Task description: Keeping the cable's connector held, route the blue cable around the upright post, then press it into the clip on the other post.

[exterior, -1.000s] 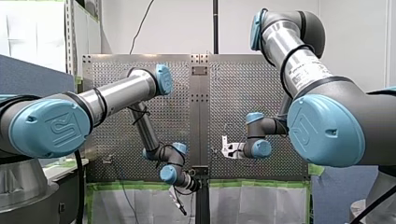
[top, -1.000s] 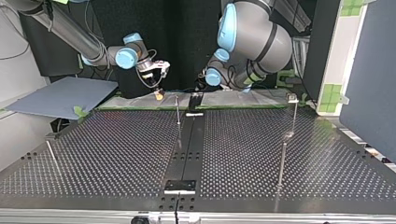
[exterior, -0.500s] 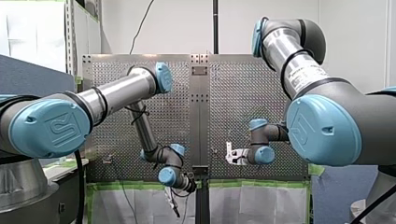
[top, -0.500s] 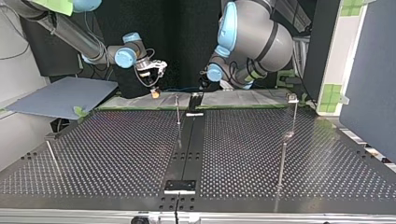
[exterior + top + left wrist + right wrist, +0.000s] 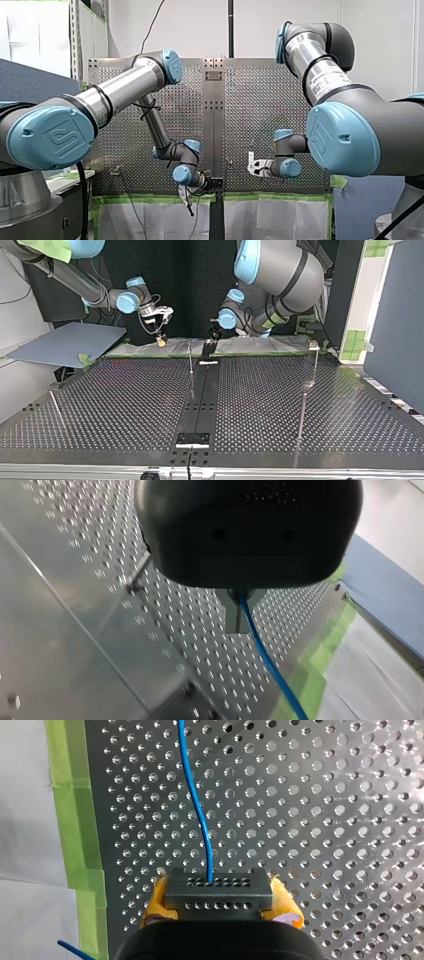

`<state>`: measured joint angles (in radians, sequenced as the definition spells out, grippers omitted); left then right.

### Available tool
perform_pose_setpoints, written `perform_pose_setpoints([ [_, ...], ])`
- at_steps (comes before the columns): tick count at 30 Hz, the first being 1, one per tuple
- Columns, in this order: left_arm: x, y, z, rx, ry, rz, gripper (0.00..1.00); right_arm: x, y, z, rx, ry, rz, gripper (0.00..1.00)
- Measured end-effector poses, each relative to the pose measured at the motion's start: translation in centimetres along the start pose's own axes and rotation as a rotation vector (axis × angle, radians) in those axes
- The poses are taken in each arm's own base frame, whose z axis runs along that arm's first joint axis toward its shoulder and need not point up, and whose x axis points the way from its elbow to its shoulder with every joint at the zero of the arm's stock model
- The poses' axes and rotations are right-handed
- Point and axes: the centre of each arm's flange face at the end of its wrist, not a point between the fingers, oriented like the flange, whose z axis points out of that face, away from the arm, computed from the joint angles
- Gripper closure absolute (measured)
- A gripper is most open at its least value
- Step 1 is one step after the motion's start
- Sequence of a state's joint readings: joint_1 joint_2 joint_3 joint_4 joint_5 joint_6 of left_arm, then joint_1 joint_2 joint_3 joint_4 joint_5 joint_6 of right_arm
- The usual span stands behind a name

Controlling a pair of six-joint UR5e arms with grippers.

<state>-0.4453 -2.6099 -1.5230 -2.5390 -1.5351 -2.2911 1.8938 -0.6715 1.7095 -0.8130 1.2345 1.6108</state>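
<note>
In the right wrist view my right gripper (image 5: 220, 906) is shut with its yellow pads (image 5: 156, 901) on a dark grey connector (image 5: 218, 889). The blue cable (image 5: 196, 800) leaves the connector and runs ahead over the perforated table. My left gripper (image 5: 239, 626) is shut on the blue cable (image 5: 267, 662), which trails away below it. In the top view my right gripper (image 5: 161, 340) hangs at the far edge, left of the thin upright post (image 5: 190, 358); my left gripper (image 5: 212, 336) is just right of that post. A post with a clip (image 5: 313, 346) stands at the far right.
More thin posts stand at the top view's near right (image 5: 302, 412) and near left (image 5: 55, 407). A dark rail (image 5: 202, 390) runs down the table's middle. Green tape (image 5: 77, 845) and white sheeting line the table's edge by the arms. A blue-grey panel (image 5: 65, 342) lies at the far left.
My right gripper has drifted toward the top view's left with the connector. My left wrist has shifted slightly toward the middle post, still shut on the cable.
</note>
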Motion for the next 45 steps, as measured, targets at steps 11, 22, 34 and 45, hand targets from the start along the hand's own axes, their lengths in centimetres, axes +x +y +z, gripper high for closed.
perform_pose_setpoints([
  [11, -1.8, -4.3, -2.0, 0.031, -0.025, 0.06, 1.0, 0.5, 1.7, 0.1, 0.011, 0.035, 0.048, 1.0],
  [22, -2.9, -7.3, -3.0, 0.063, -0.035, 0.092, 1.0, 0.6, 2.8, 0.1, -0.001, 0.04, 0.066, 1.0],
  [34, -2.0, -8.1, -3.3, 0.073, -0.016, 0.11, 1.0, 0.6, 2.9, 0.1, 0.001, 0.041, 0.068, 1.0],
  [45, -0.5, -8.9, -4.1, 0.051, 0.003, 0.183, 1.0, -0.5, 3.0, 0.0, -0.005, 0.03, 0.073, 1.0],
])
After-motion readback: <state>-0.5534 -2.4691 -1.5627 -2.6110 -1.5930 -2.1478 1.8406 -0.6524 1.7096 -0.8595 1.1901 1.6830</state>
